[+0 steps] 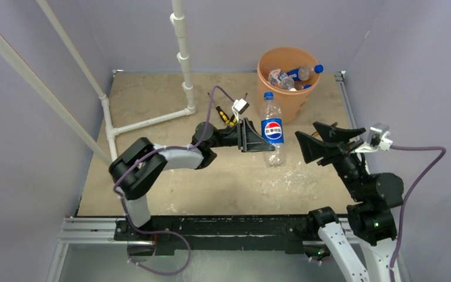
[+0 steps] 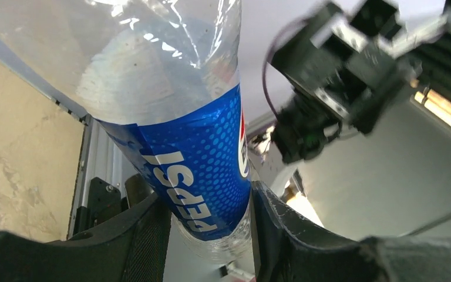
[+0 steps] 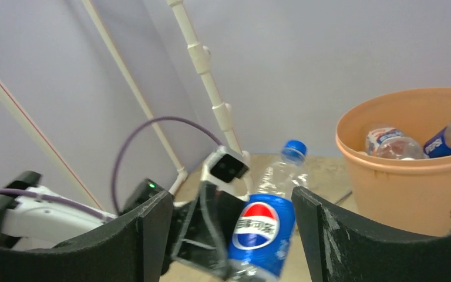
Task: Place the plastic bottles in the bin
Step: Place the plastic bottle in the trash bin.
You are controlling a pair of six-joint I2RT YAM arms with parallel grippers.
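Left gripper (image 1: 257, 137): clamped on the Pepsi bottle (image 1: 272, 130). In the left wrist view the two black fingers (image 2: 144, 235) press the blue label from either side, low on the body (image 2: 194, 170).
Held bottle, attitude: clear, blue cap (image 1: 268, 95) uppermost, leaning a little in the right wrist view (image 3: 262, 229). Cannot tell whether its base touches the table (image 1: 152, 182).
Held bottle, position: outside the bin (image 1: 288, 101), just on the near side of it, cap end next to the orange wall.
Right gripper (image 1: 310, 143): jaws spread wide, nothing between them. It sits to the right of the held bottle, near but not touching.
Bin contents: several bottles in the bin (image 1: 293, 76) lying at angles, one blue cap resting at the rim. The right wrist view shows two of them (image 3: 396, 144) above the rolled edge (image 3: 352, 153).
Pliers (image 1: 226, 116): yellow and black handles, on the table just behind the left wrist.
Pipe frame (image 1: 182, 53): white, standing at the far left of the table.
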